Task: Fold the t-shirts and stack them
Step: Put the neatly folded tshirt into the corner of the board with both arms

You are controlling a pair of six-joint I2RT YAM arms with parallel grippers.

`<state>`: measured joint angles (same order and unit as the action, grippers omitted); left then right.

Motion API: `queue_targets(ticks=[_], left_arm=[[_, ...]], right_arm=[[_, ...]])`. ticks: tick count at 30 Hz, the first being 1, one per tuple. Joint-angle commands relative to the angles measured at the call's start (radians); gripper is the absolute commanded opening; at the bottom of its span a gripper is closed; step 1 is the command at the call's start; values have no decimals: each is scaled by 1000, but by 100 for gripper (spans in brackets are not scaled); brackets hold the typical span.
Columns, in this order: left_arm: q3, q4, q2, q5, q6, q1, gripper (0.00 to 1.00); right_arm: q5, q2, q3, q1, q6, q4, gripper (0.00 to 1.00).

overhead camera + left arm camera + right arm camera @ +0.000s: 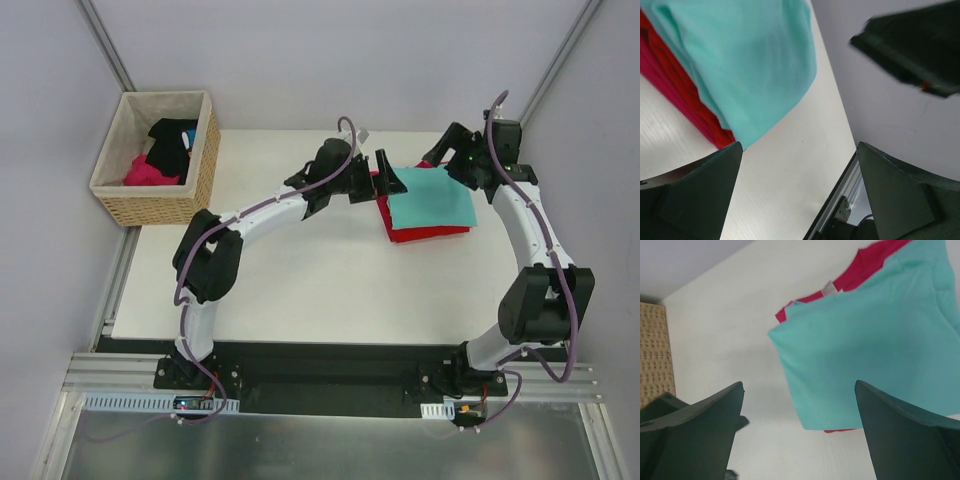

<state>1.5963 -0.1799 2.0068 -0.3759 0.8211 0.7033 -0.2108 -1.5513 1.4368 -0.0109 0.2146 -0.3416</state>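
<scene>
The teal t-shirt lies folded on top of the folded red t-shirt at the table's back right. My left gripper hovers at the stack's left edge, open and holding nothing. In the left wrist view the teal t-shirt covers the red one, above and left of the wide jaws. My right gripper is over the stack's far edge, open and empty. The right wrist view shows the teal t-shirt with red t-shirt peeking out behind, beyond the spread jaws.
A wicker basket stands at the back left, holding a black garment and a magenta-pink one. The table's right edge and frame rail run close by the stack. Part of the right arm crosses the left wrist view.
</scene>
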Motion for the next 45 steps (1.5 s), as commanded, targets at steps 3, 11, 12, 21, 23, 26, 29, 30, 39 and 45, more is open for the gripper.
queue_targets(ticks=[3,11,12,21,23,26,29,30,39,45], left_arm=[[273,16,131,-69,-20,-24,99],[471,-58,342,-153,53,-42,99],[476,-79,368,-155,61,-47,99],[470,-132,475,-163,107,-67,99],[446,-145,478,-162,111,-67,99],[412,-164,475,-166,118,-67,99],[396,-178,471,-172,124,-67,99],[398,-178,466,-173,124,-67,99],[281,-138,270,-179,76,-64,99],[55,52,-18,-65,-62,-67,99]], right_arm=[[-5,-18,-58,34,22,79,96],[-15,-72,-50,66,22,84,97],[-15,-75,-50,68,22,84,97],[34,-131,-212,77,43,163,96],[37,-141,-255,88,63,203,97],[54,-158,-318,94,78,237,97],[50,-170,-322,94,88,242,97],[45,-170,-308,94,91,239,97],[42,-89,-122,20,-7,80,97],[99,26,-81,-150,-69,-17,96]])
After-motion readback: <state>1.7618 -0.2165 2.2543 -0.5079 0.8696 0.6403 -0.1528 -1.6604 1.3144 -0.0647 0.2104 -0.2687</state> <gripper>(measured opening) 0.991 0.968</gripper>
